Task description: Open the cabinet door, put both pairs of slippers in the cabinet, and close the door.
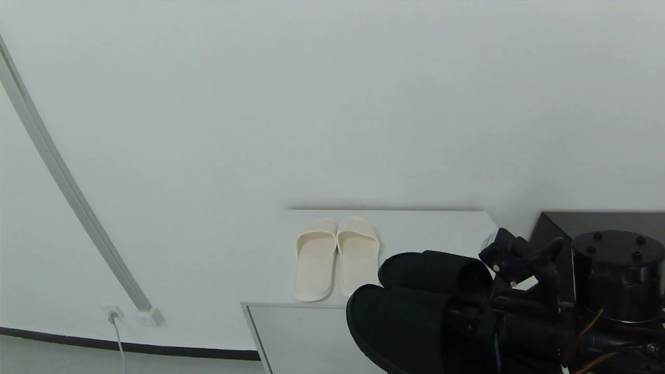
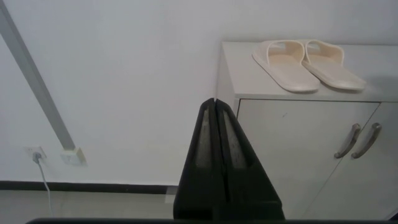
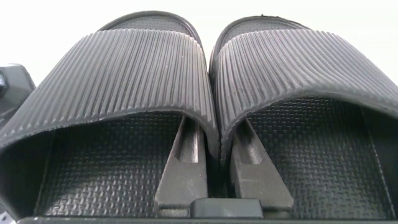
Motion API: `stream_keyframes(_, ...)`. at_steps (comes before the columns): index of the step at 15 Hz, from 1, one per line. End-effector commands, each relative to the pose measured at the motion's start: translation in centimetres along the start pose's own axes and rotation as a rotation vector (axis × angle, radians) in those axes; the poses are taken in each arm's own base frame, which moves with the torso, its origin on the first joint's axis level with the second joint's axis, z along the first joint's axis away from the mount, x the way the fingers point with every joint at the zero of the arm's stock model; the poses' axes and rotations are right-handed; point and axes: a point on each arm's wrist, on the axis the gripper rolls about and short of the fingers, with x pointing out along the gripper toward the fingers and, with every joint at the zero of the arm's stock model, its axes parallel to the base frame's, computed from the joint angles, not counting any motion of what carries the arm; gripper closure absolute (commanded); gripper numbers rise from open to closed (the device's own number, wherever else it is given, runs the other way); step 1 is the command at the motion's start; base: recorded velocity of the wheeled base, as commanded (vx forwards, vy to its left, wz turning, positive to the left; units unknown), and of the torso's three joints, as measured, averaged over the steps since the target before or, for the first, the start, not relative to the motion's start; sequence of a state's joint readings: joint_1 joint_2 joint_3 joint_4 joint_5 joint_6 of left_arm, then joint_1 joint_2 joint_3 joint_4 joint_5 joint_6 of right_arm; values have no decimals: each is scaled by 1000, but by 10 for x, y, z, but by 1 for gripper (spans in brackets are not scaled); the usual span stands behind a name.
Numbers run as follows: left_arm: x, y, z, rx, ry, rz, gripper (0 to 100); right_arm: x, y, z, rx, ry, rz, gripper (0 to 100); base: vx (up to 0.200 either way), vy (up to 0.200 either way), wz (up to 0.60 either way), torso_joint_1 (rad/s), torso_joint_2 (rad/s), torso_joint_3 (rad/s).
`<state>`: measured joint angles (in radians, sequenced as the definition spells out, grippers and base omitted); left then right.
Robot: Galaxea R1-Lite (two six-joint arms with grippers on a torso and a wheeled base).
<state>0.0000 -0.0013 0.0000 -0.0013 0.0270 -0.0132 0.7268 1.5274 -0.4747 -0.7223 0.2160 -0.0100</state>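
Right gripper point(image 3: 216, 165) fingers clench the black slippers point(image 1: 415, 306) by their inner walls. Left gripper point(image 2: 215, 112) fingers are clenched on nothing. White slippers point(image 1: 317, 259) lie atop the closed cabinet point(image 1: 436, 228).

black slippers point(image 1: 415, 311): matt black throughout; straps point(image 3: 124, 74) ribbed in fine parallel lines; footbeds point(image 3: 106, 168) embossed with a small diamond grid.
cream slippers point(image 1: 316, 262): plain off-white all over.
cabinet point(image 1: 431, 228): white top; doors point(image 2: 292, 149) plain pale grey-white; handles point(image 2: 357, 140) silver-grey.
left gripper point(image 2: 215, 107): black, with grey inner faces.
right gripper point(image 3: 214, 127): dark grey to black.
wall point(image 1: 332, 104): plain white.
conduit strip point(image 1: 67, 182): light grey.
skirting point(image 1: 130, 347): black.
socket point(image 1: 111, 310): white.
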Motion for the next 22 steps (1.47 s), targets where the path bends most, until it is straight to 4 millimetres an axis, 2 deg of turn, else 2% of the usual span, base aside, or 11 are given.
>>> stream_keyframes(1,0,0,0,-1,1,1,100,-1,0,1,-2,-7,5,100,0,0,0,0,0,0)
stream_keyframes(10,0,0,0,-1,1,1,100,-2,1,-6,-11,19,7,100,-200,0,0,1,4,4)
stream_keyframes(22,0,0,0,-2,1,1,100,-1,1,-9,-10,31,6,100,0,0,0,0,0,0)
